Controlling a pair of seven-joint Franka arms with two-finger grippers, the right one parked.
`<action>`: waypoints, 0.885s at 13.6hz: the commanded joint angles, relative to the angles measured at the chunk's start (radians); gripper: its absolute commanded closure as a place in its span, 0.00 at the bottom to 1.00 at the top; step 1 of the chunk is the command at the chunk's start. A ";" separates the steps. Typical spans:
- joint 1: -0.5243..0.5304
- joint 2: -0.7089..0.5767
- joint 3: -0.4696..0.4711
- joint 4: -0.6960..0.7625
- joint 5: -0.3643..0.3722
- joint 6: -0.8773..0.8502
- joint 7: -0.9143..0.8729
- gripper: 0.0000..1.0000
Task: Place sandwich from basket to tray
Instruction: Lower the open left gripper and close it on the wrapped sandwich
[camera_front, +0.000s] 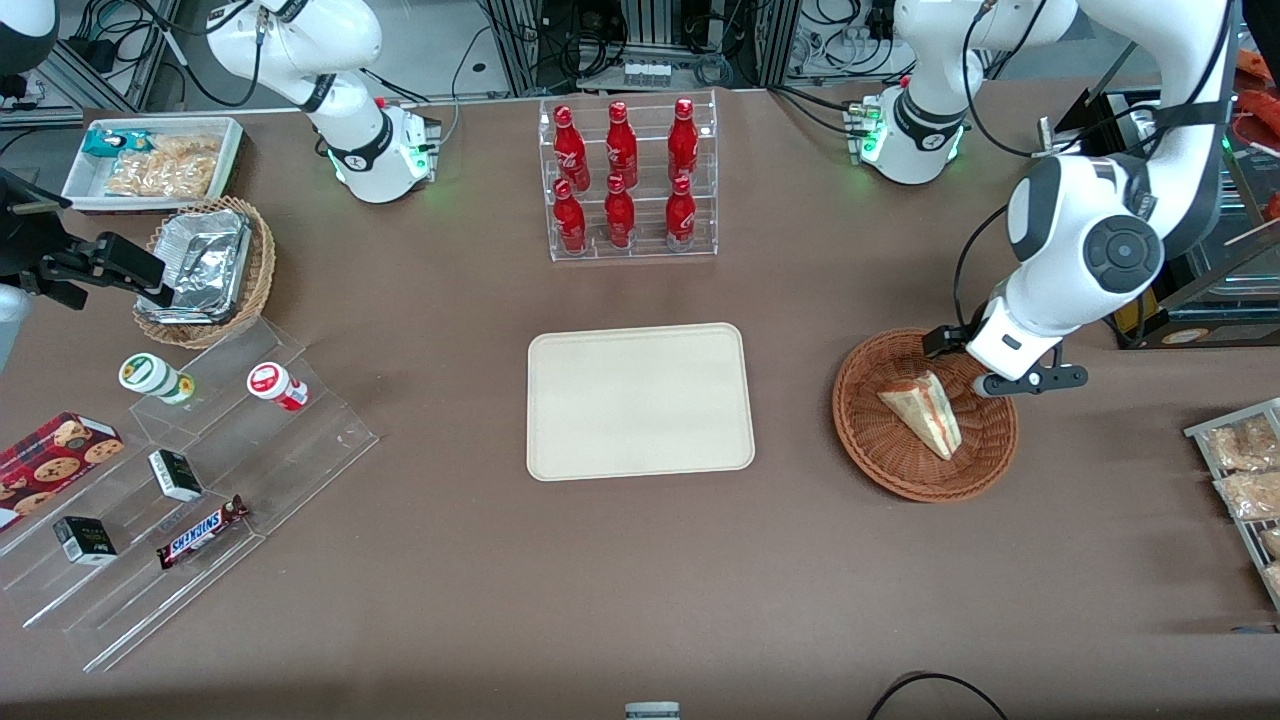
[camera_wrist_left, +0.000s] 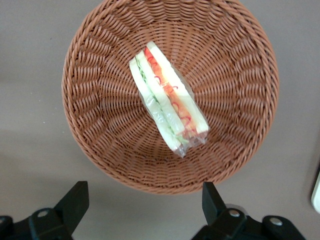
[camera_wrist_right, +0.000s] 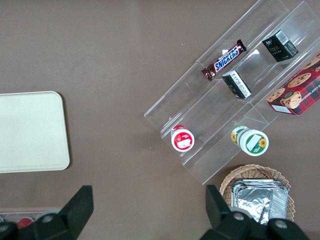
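Front view: my gripper (camera_front: 985, 365) hangs over the basket's (camera_front: 870, 440) rim, on the side farther from the camera, above the sandwich (camera_front: 925, 410) and not touching it. The sandwich lies alone in the basket bowl, wrapped in clear film, its narrow end pointing toward the camera. The tray (camera_front: 640, 400) sits well apart, toward the middle of the table, with nothing on it.

Left wrist view: my fingers (camera_wrist_left: 75, 202) are spread wide with nothing between them, off the basket (camera_wrist_left: 100, 60) edge. The sandwich (camera_wrist_left: 167, 102) rests on its edge, layered cut edge up: white bread, green, orange-pink filling. Film bunches loosely at the narrow tip.

Handling, my read: light, soft, crushes easily. The film is likely slick, so a pinch on the tip would slip or just grab the wrap. Best hold is across the two bread faces near mid-length, where it's thickest and squarest, with gentle closing force. The sloped wicker may let it slide as I come down.

Right wrist view: a tray corner (camera_wrist_right: 45, 130); no sandwich in sight.
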 joint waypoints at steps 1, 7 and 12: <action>-0.019 -0.016 0.005 -0.030 0.003 0.066 -0.173 0.00; -0.036 0.070 0.003 -0.039 0.003 0.262 -0.647 0.00; -0.036 0.134 0.003 -0.036 -0.003 0.344 -0.843 0.00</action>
